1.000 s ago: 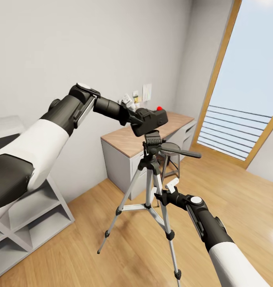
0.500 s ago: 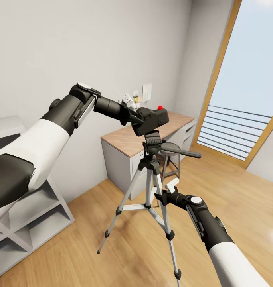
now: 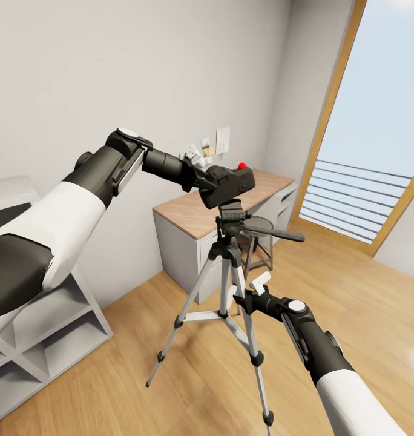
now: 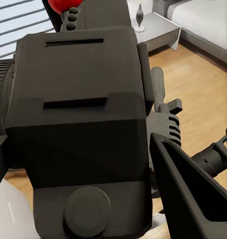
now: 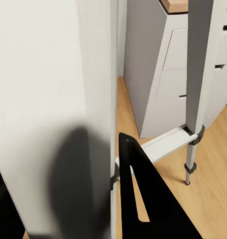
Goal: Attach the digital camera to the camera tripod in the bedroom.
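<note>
In the head view my left gripper [image 3: 208, 180] is shut on the black digital camera [image 3: 230, 183], which has a red dot on top. It holds the camera directly over the black head [image 3: 232, 213] of the camera tripod [image 3: 226, 278], touching or nearly touching it. The pan handle [image 3: 273, 232] points right. In the left wrist view the digital camera [image 4: 78, 124] sits between my fingers [image 4: 193, 199]. Lower down, my right gripper [image 3: 248, 295] is closed around a silver tripod leg [image 5: 54, 99], seen very close and blurred in the right wrist view.
A wood-topped desk [image 3: 184, 213] with grey drawers stands against the wall behind the tripod, with a round stool [image 3: 262, 225] beside it. A tall wood-framed window [image 3: 376, 151] is at the right. White shelving [image 3: 43, 327] is at the left. Light wood floor surrounds the tripod.
Almost nothing: the tripod and my right gripper have shifted very slightly left. The camera stays held over the tripod head.
</note>
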Tool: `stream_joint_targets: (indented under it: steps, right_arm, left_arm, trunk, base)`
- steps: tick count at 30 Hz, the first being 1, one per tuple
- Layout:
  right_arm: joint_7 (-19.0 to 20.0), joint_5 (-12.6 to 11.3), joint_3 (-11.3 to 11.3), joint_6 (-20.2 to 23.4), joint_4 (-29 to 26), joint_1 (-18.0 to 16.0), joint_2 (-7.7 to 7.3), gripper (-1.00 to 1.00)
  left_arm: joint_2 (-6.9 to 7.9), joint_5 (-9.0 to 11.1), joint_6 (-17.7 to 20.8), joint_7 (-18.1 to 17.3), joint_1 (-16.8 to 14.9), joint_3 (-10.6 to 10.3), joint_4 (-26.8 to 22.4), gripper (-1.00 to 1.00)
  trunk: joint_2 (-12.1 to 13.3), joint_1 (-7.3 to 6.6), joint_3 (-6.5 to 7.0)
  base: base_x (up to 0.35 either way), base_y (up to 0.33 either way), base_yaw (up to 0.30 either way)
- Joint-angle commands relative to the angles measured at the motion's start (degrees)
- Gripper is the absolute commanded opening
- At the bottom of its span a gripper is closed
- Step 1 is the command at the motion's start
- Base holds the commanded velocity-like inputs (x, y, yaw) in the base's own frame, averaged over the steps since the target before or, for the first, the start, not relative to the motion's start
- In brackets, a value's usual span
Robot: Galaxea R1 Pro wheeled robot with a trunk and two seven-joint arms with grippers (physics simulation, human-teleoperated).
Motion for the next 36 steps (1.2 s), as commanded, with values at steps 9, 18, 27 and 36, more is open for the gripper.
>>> stream_joint_targets:
  steps: [9, 18, 27, 36]
  right_arm:
    - [0.2, 0.7, 0.0, 0.1, 0.1, 0.0, -0.04, -1.00]
    - [0.2, 1.0, 0.1, 3.9, -2.8, 0.0, -0.05, -1.00]
    - [0.2, 0.7, 0.1, 6.6, -3.6, 0.0, -0.04, -1.00]
    - [0.1, 0.5, 0.1, 6.8, -3.7, 0.0, -0.01, -1.00]
  left_arm:
    - [0.00, 0.0, 0.1, -0.5, -0.1, 0.0, 0.0, -1.00]
    - [0.00, -0.6, -0.4, -0.6, -0.1, -0.1, -1.9, -1.00]
    - [0.00, -0.9, -0.3, -0.3, -0.1, -0.1, -4.8, -1.00]
    - [0.00, -1.0, -0.3, -0.3, -0.1, -0.3, -7.0, -1.00]
  trunk:
    - [-0.1, 0.05, -0.14]
    - [-0.1, 0.05, -0.14]
    - [-0.1, 0.05, -0.14]
    - [-0.1, 0.05, -0.14]
  base:
    - [0.000, 0.000, 0.000]
    - [0.000, 0.000, 0.000]
    - [0.000, 0.000, 0.000]
    - [0.000, 0.000, 0.000]
